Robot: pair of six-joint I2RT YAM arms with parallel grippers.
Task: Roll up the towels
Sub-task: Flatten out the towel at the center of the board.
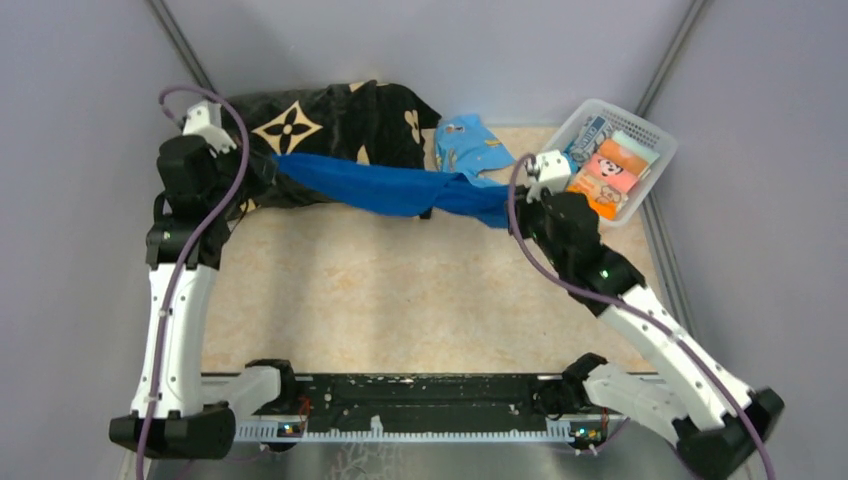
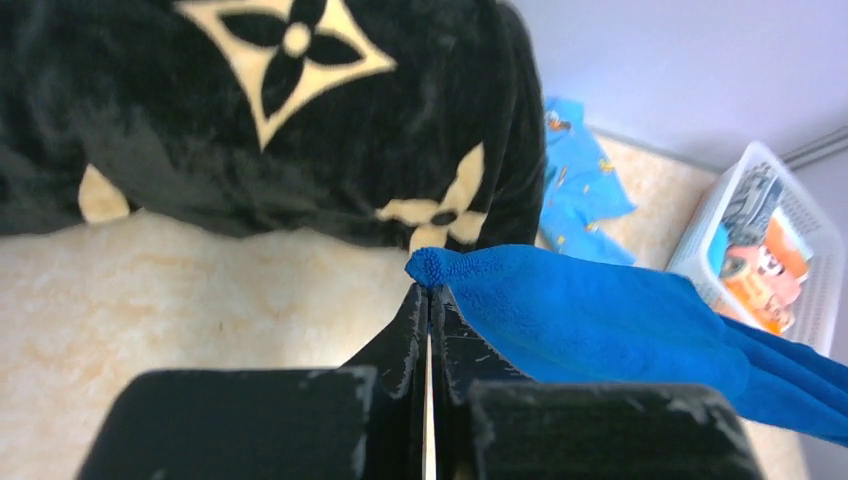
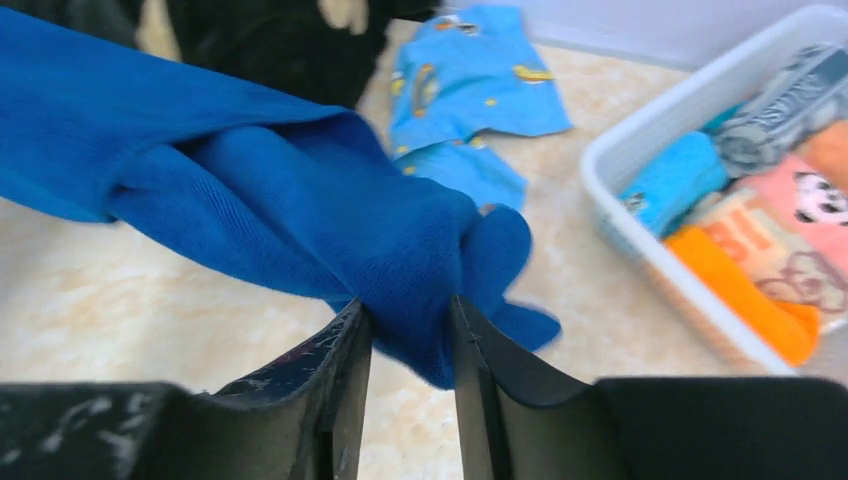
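The royal-blue towel (image 1: 390, 188) hangs stretched above the table between both grippers. My left gripper (image 1: 277, 160) is shut on its left corner, which pokes out past the closed tips (image 2: 428, 290). My right gripper (image 1: 510, 205) holds the bunched right end (image 3: 250, 200). The cloth fills the gap between that gripper's fingers (image 3: 410, 310) and touches both. A small turquoise towel (image 1: 470, 145) with cartoon print lies flat behind the blue one, also seen as the turquoise towel (image 3: 470, 90) from the right wrist.
A black blanket (image 1: 330, 120) with cream flower motifs is heaped at the back left. A white basket (image 1: 592, 105) with rolled cloths stands at the back right, close to my right gripper. The beige table (image 1: 400, 290) lies below.
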